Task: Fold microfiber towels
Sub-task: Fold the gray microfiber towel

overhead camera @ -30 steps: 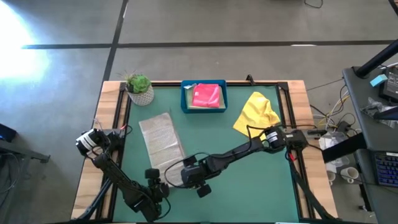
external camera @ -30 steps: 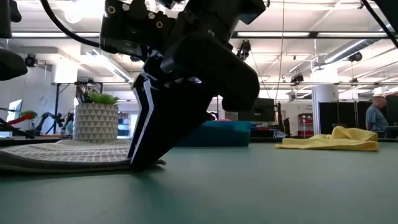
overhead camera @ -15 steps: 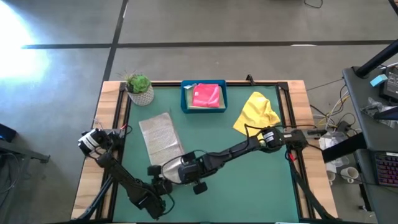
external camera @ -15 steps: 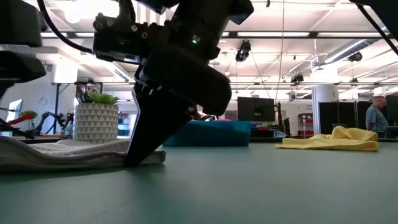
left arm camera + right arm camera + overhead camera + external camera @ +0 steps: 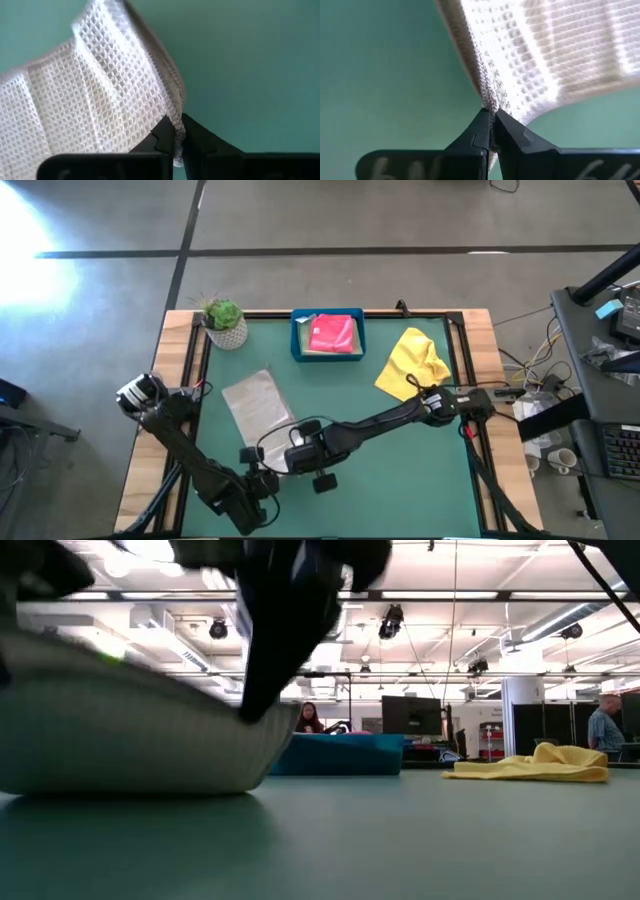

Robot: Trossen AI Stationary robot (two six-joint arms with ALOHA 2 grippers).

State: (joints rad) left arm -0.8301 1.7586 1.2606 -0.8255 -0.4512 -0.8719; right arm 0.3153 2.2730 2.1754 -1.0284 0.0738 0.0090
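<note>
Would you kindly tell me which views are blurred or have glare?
Low view: the grey towel and arm above it smear with motion blur. High view: bright glare on the floor, upper left. Right wrist view: the weave goes soft farther off.

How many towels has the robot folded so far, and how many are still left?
Done: a hot pink cloth lies folded in the blue plastic tray. In hand: the left gripper and right gripper are each shut on the light grey waffle towel, lifting its near edge. Left: the crumpled yellow cloth.
</note>
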